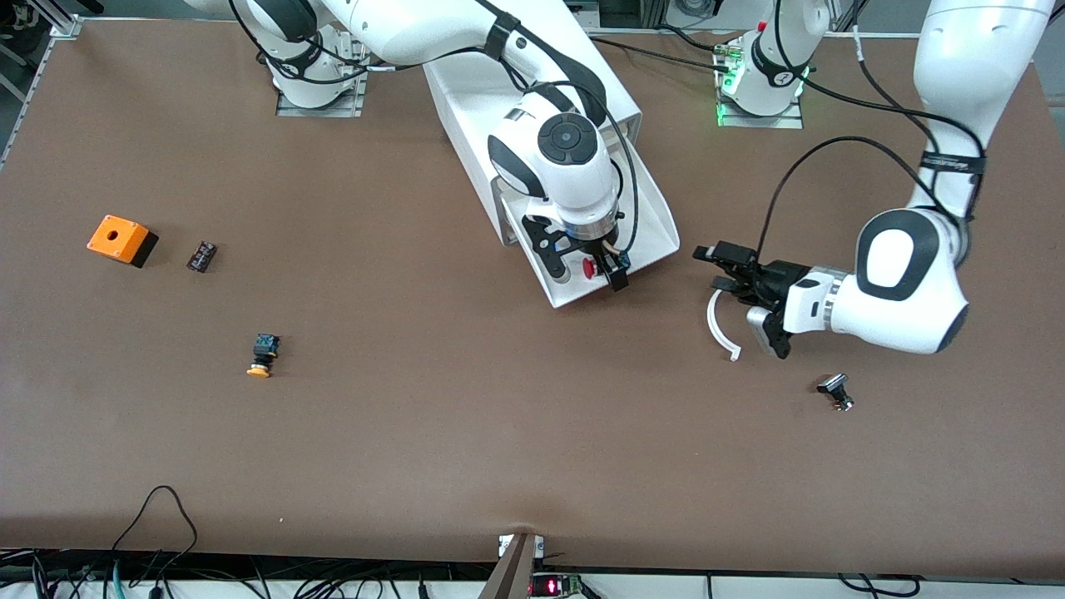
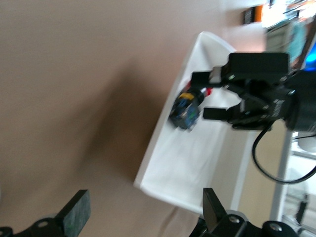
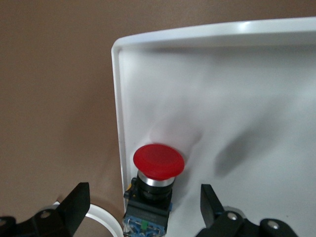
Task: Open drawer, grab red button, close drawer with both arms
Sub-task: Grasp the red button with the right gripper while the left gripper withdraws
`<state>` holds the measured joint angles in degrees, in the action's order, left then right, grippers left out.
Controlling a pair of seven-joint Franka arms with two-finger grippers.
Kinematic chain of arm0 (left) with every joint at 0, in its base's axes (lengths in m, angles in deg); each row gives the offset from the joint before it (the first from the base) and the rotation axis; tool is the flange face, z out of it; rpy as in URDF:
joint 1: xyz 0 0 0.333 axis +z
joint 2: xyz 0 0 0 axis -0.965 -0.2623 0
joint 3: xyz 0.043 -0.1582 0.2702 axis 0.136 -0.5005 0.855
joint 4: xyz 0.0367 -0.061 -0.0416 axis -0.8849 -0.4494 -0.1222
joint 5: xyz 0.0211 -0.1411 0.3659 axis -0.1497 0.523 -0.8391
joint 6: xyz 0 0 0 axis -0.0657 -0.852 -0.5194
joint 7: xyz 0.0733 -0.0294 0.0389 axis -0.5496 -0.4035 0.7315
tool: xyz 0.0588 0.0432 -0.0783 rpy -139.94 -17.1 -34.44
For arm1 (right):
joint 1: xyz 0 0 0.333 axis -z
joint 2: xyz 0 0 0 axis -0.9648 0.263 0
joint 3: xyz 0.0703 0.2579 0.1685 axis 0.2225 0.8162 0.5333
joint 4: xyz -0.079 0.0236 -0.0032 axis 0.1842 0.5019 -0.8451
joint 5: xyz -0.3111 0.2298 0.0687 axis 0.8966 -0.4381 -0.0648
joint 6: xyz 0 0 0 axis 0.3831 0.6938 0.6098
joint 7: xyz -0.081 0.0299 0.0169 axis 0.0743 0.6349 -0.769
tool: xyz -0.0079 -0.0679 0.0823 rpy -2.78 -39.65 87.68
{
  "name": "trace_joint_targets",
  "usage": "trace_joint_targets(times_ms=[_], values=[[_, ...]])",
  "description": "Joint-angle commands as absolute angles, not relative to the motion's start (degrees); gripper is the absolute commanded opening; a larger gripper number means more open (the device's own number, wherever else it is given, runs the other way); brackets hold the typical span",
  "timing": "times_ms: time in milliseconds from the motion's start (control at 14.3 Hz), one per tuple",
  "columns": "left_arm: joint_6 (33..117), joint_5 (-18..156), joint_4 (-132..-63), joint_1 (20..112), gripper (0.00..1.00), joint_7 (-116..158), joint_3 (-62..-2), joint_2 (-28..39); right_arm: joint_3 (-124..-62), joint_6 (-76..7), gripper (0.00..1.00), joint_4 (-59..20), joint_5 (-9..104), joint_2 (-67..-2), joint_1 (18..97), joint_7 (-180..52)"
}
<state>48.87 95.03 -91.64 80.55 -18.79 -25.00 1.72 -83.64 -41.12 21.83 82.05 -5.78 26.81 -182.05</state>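
Note:
The drawer (image 1: 653,225) stands pulled out of the white cabinet (image 1: 466,91) toward the front camera. The button (image 1: 589,267) lies in it against a side wall, near the front corner, red cap (image 3: 158,163) up and blue end low. My right gripper (image 1: 586,273) is down over it, open; the fingers (image 3: 210,202) straddle the button with gaps on both sides, and one finger is outside the drawer wall (image 3: 117,123). My left gripper (image 1: 714,268) is open and empty well above the table beside the drawer, toward the left arm's end. Its wrist view shows the drawer (image 2: 187,168), the button (image 2: 186,109) and the right gripper (image 2: 207,96).
A white curved strip (image 1: 720,329) is under the left gripper, and a small black part (image 1: 836,391) lies nearer the front camera. Toward the right arm's end lie an orange box (image 1: 121,240), a small dark block (image 1: 201,255) and an orange-capped button (image 1: 262,356).

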Motion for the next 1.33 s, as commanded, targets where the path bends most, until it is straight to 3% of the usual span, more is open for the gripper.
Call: trace_joint_targets(times_ms=[0, 140, 280, 490, 560, 909, 1259], values=[[43.66, 85.22, -86.14, 80.42, 1.00, -10.69, -24.97, 2.93, -84.04, -41.12, 0.94, 24.05, 82.62, -4.78, 25.80, -183.98], [40.58, 79.25, -84.46, 80.33, 1.00, -4.36, -24.97, 4.25, -83.95, -41.04, 0.72, 24.05, 82.62, -4.86, 25.62, -183.89], [39.43, 73.43, -84.37, 80.24, 1.00, 2.67, -25.67, 5.92, -83.95, -41.13, 0.42, 24.05, 82.53, -4.86, 25.45, -183.89], [37.41, 70.17, -84.11, 79.80, 1.00, 9.02, -25.85, 8.64, -83.86, -41.21, 0.05, 24.14, 82.53, -4.95, 25.44, -183.81], [36.45, 68.07, -83.41, 79.80, 1.00, 9.12, -25.59, 9.52, -83.78, -41.13, 0.00, 24.14, 82.53, -5.04, 25.44, -183.72], [26.26, 56.54, -69.45, 78.93, 1.00, 8.77, -25.77, 9.71, -83.78, -36.22, 0.00, 24.49, 82.35, -7.66, 26.32, -183.11], [26.51, 57.15, -61.61, 79.36, 1.00, 8.85, -25.32, 6.64, -83.69, -30.77, 0.00, 24.49, 78.50, -13.12, 31.59, -170.67]])
